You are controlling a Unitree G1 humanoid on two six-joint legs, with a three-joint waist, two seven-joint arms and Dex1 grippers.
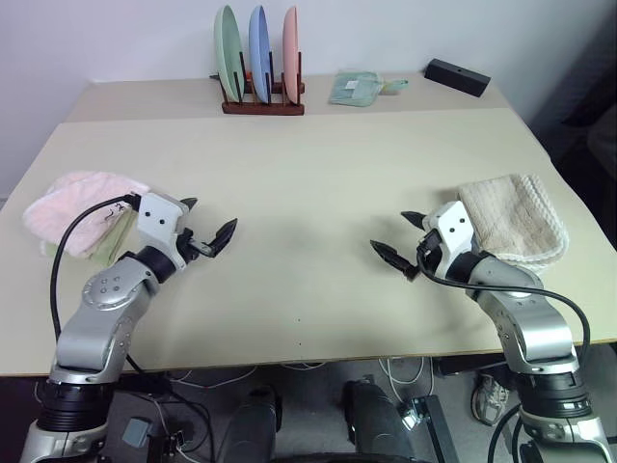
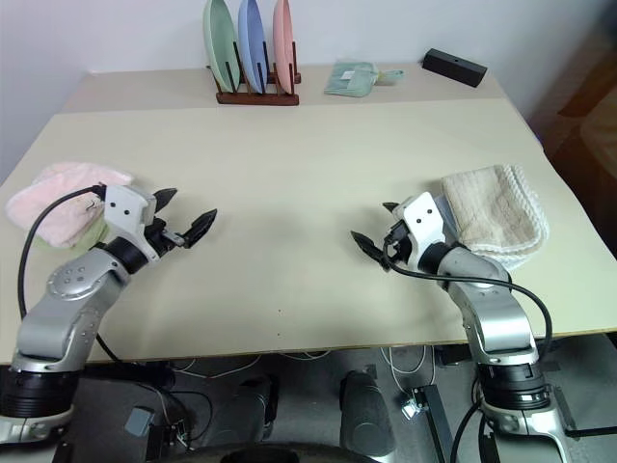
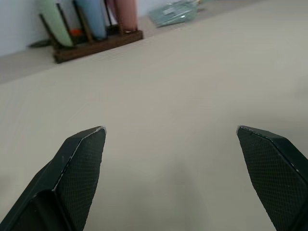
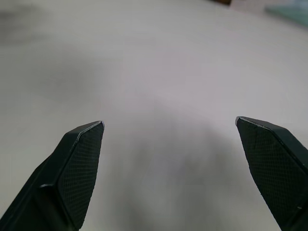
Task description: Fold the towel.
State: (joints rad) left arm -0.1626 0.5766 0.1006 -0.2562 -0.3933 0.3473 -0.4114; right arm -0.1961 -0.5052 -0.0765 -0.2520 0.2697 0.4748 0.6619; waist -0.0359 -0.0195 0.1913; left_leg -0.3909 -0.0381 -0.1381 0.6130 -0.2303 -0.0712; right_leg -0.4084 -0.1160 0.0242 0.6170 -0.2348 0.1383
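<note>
The pink towel (image 1: 77,204) lies bunched at the table's (image 1: 308,193) left edge, on a green cloth (image 1: 114,238). Just beside it, the left gripper (image 1: 207,231) hangs spread and empty; reaching back could snag the cloth too. The right gripper (image 1: 403,244), also spread and empty, risks brushing the beige towel (image 1: 516,222) beside it.

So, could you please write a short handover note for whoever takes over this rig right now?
Left gripper: open, holding nothing, just above the table beside the pink towel.
Right gripper: open, holding nothing, next to the beige ribbed towel.
Pink towel: bunched in a heap at the table's left edge, on top of a light green cloth.
Done: no neat fold visible.
Left: probably spread the pink towel on the open middle of the table and fold it.
</note>
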